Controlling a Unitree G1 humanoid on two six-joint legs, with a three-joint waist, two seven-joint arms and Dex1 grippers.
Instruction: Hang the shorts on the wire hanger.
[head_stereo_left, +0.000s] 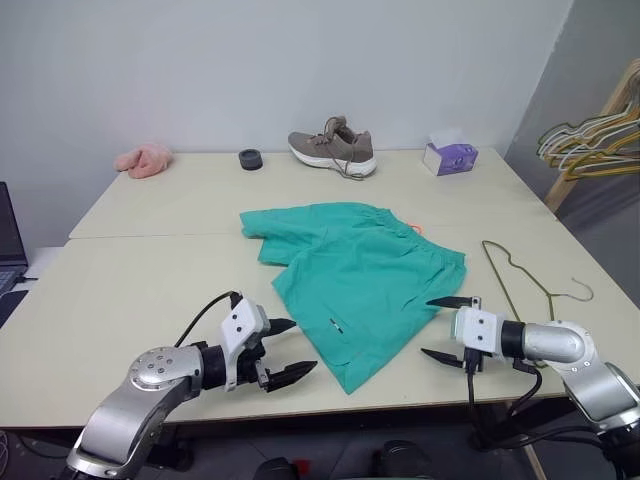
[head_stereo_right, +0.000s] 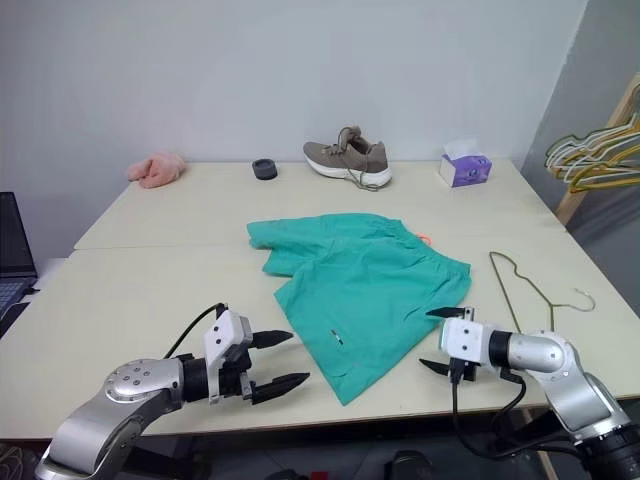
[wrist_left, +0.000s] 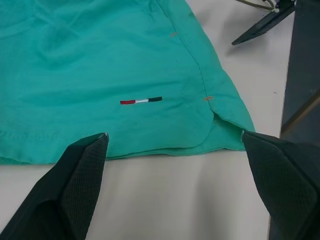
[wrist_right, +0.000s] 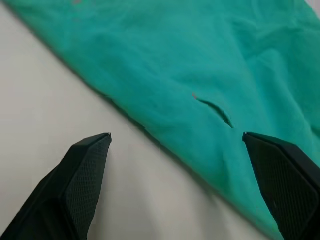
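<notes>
We've got the shorts (head_stereo_left: 360, 275) flat on the table (head_stereo_left: 140, 290), hanger (head_stereo_left: 520, 275) beside them, both grippers (head_stereo_left: 290, 350) (head_stereo_left: 447, 328) spread wide, empty.

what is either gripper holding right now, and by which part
Nothing is held. The left gripper and right gripper both stand open on either side of the shorts, which lie flat on the table, untouched.

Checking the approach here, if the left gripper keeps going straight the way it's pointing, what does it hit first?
Most likely the shorts: the open left gripper points at their near hem beside the small logo, with bare table between. Exact height above the table is unclear.
</notes>
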